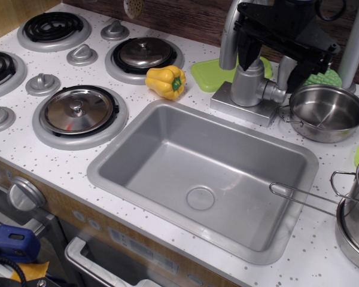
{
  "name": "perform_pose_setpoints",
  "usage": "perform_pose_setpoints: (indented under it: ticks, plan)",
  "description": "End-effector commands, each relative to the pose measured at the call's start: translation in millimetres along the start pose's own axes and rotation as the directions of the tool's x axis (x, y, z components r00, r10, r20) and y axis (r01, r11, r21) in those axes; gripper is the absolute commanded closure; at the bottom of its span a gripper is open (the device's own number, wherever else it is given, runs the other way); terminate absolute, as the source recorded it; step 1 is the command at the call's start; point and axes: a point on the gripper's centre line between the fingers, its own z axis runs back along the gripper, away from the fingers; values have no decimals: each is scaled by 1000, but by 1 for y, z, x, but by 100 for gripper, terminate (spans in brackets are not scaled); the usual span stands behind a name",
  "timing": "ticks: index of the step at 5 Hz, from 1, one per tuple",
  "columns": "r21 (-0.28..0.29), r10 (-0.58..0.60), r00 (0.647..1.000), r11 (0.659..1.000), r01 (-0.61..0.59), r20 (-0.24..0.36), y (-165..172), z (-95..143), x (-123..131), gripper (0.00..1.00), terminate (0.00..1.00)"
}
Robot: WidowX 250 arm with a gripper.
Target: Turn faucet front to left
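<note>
The silver-grey faucet [248,87] stands on its rectangular base plate behind the sink [203,173]. Its gooseneck spout [228,37] curves down on the left side of the body, and its side lever [276,93] sticks out to the right. My black gripper [271,64] hangs above and just behind the faucet body. It is open and holds nothing. One fingertip [246,58] is by the spout and the other [295,76] is right of the lever. The top of the spout is partly hidden behind the gripper.
A yellow toy pepper [166,81] lies left of the faucet and a green plate [209,74] behind it. A steel pan [326,112] sits to the right, by a grey pole [355,36]. A pot with a wire handle [302,199] is at the right edge. The stove burners [79,111] are at the left.
</note>
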Motion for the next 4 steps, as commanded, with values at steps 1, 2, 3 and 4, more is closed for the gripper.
perform_pose_setpoints:
  ticks: [1,2,3,4]
  plan:
    - [-6,-29,998,1000,30,53,25,4,9,0,0]
    - [-17,-64,996,998,66,63,43,-1,10,0,0]
    - [-19,-89,994,996,91,69,56,-4,12,0,0]
    - [-25,-124,989,992,126,79,75,-8,16,0,0]
